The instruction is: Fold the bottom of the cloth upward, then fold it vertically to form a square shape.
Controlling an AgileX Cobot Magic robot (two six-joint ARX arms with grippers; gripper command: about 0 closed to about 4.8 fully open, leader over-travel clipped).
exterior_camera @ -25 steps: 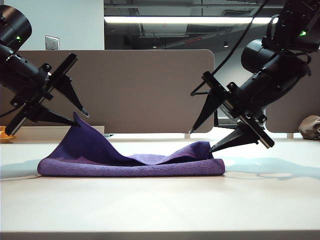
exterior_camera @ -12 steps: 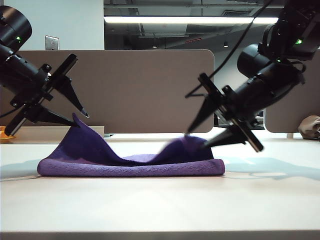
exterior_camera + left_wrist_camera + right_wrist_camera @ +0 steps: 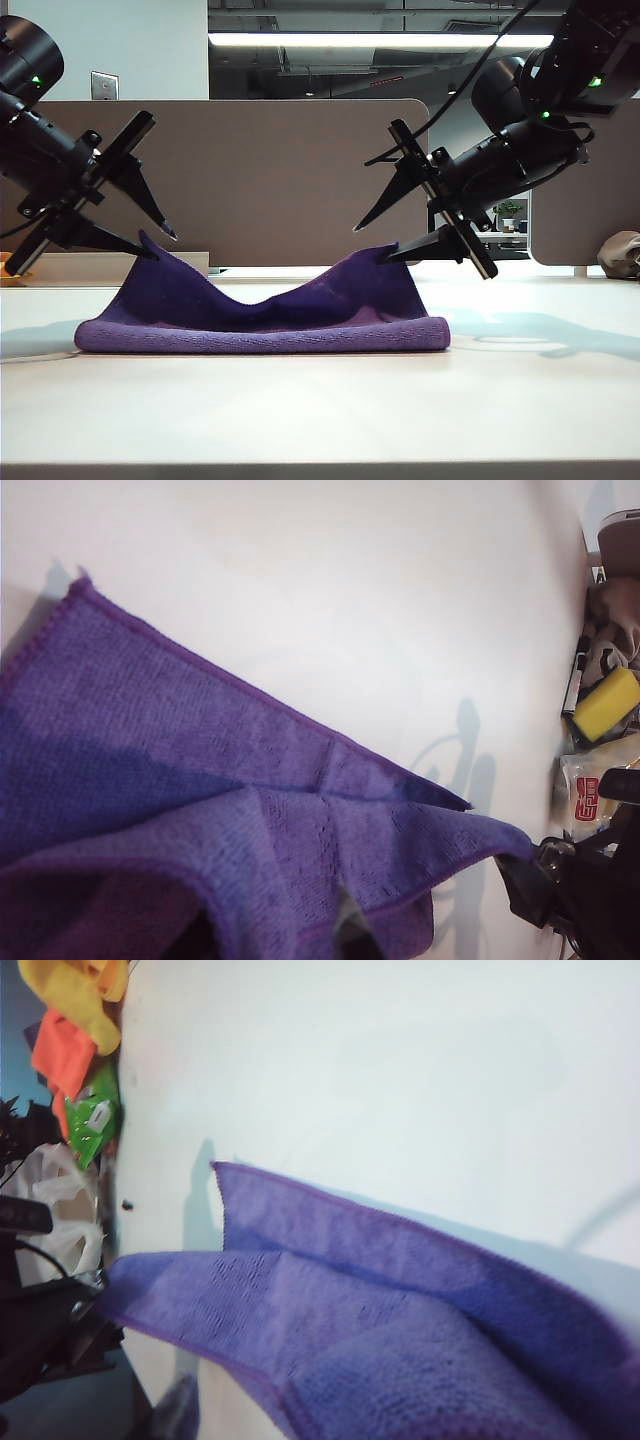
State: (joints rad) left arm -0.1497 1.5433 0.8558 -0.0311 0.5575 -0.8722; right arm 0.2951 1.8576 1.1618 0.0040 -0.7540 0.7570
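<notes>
The purple cloth [image 3: 260, 325] lies folded on the white table [image 3: 320, 410], with both far corners lifted into peaks. My left gripper [image 3: 164, 245] is at the left peak, its jaws partly open, and the corner hangs on the lower finger. At the right peak my right gripper [image 3: 370, 245] is also open, with the corner hooked on its lower fingertip. In the left wrist view the cloth [image 3: 230, 810] drapes over the jaws and only a dark finger [image 3: 350, 935] peeks out. In the right wrist view the cloth [image 3: 400, 1330] fills the near part, beside one blurred finger [image 3: 180, 1405].
A beige partition [image 3: 300, 180] stands behind the table. A yellow sponge [image 3: 605, 702] and other clutter lie at one table edge. Yellow and orange rags [image 3: 75, 1005] and a green packet [image 3: 95, 1115] lie at the other edge.
My right gripper rose and turned more level, pulling the cloth's right corner up from near the table into a peak. The left gripper and its corner stayed put.
</notes>
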